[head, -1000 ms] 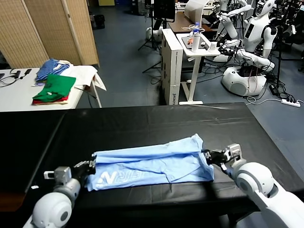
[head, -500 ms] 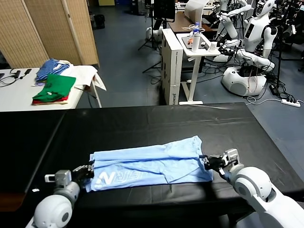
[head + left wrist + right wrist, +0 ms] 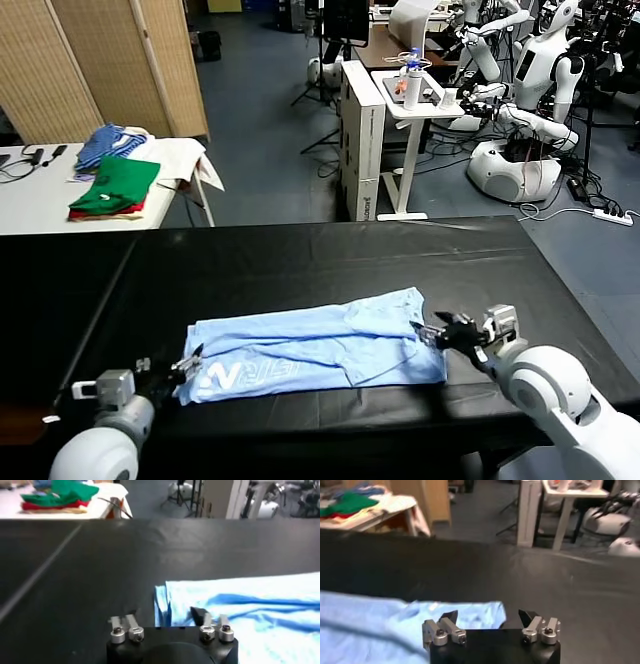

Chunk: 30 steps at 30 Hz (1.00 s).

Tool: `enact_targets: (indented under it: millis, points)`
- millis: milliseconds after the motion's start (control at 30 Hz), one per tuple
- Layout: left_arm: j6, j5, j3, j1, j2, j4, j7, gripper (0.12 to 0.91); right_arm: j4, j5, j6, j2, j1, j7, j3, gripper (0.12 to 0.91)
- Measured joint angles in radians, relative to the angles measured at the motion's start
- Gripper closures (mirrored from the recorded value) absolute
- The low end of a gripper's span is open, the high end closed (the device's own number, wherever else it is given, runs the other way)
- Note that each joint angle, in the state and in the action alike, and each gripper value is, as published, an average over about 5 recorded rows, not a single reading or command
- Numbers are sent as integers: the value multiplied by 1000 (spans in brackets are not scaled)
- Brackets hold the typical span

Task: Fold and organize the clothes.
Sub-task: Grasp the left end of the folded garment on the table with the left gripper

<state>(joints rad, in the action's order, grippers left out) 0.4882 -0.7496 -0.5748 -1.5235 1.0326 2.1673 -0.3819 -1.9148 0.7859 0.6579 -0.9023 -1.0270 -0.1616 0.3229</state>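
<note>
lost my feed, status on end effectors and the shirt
Left end effector open at lettered end. Right end effector open at other end. Blue T-shirt folded lengthwise, released. Nothing obstructing.

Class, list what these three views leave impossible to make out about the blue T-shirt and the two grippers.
- T-shirt lettering: head view, partly folded under, unreadable.
- Right gripper: right wrist view, whether it touches the cloth is unclear.
- Shirt's far end: both wrist views, cut off by the frame edge.

Both arms reach low and forward; the left gripper (image 3: 186,362) and right gripper (image 3: 432,331) hover with jaws spread wide, holding nothing.
</note>
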Motion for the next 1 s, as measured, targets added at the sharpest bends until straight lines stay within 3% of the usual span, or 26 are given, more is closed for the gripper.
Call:
enact_targets:
  millis: [533,633,767,867,1000]
  points:
    - [7,-44,89,207,-7,-219,3,123,196,-64,-6,-119,107,0,-58,136]
    - [8,-45,92,216,-7,-241,6,123,213,-77,-5,-140,110,1,-63,212]
    - [10,-45,95,214,-5,-252,8,148,221,-86,-5,-154,109,2,-65,378]
    - [10,-44,95,206,-4,-248,10,278,223,-90,-7,-158,107,2,-65,507]
    - [8,-41,99,198,-2,-241,23,525,224,-99,-17,-162,100,-1,-62,735]
